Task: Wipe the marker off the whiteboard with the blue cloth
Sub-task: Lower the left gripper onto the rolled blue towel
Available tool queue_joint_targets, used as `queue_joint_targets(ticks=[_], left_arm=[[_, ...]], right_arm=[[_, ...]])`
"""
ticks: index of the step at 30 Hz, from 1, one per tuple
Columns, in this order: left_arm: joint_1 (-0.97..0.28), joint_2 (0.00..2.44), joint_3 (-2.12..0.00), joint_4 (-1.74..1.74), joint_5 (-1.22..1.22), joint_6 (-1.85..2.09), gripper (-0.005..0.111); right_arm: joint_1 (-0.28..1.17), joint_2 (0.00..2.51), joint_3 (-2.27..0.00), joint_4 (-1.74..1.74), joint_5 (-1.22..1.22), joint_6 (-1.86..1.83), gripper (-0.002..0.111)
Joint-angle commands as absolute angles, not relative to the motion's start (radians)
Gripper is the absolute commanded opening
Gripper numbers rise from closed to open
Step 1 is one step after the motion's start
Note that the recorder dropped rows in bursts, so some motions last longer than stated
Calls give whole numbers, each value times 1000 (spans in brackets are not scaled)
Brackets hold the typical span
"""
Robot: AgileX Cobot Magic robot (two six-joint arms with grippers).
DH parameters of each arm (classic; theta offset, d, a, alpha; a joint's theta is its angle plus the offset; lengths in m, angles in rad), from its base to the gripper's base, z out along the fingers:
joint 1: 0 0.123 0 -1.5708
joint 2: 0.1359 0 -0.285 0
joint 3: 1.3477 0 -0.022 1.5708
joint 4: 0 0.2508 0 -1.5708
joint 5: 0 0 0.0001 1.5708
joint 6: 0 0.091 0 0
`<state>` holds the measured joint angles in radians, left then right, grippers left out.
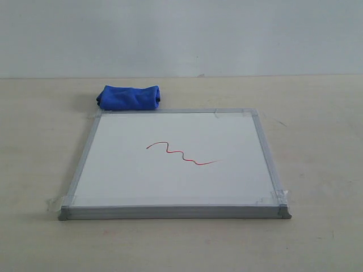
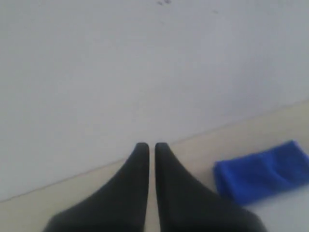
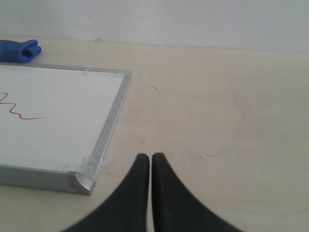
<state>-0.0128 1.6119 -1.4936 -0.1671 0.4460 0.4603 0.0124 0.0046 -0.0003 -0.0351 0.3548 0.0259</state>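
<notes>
Standing here: 1 whiteboard [image 1: 125, 181] lies flat on the table [image 1: 317, 238], w/ clear tape [image 3: 99, 164] at the corners, prob. so it won't slide once wiping starts. Can't count the tape bits for sure. 1 marker line [image 1: 181, 153], red & wavy, sits about mid-board, untouched. 1 blue cloth [image 1: 129, 97], a bunched roll, lies on the table just past the board's far edge, toward the left side. It's right up against the frame; can't tell if it touches. That spot seems meant for the left arm, which is nearer.

2 grippers, neither showing in the exterior view, so both are back off the work, the right parked, the left moving. Left gripper [image 2: 147, 146]: fingers nearly pressed together, only a sliver betw. them, nothing held, cloth lying off to one side of it. Right gripper [image 3: 146, 157]: same, a hairline gap, empty, over bare table near a board corner. Nothing picked up yet, so I'd say the wiping hasn't begun.
</notes>
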Motion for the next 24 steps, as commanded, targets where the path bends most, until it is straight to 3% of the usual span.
queue_joint_targets(ticks=[1, 7, 19, 21, 24], left_arm=[[-22, 1767, -1683, -608, 758, 907, 4], [-22, 1954, -1850, -579, 864, 864, 4], [-85, 2194, -1862, -522, 788, 928, 5], [-106, 2222, -1867, -502, 757, 928, 9], [-128, 2254, -1887, -480, 712, 928, 26]], right_arm=[[10, 0, 0, -35, 344, 24, 0], [10, 0, 0, -35, 344, 24, 0], [10, 0, 0, -35, 344, 24, 0], [10, 0, 0, -35, 344, 24, 0], [10, 0, 0, -35, 344, 24, 0]])
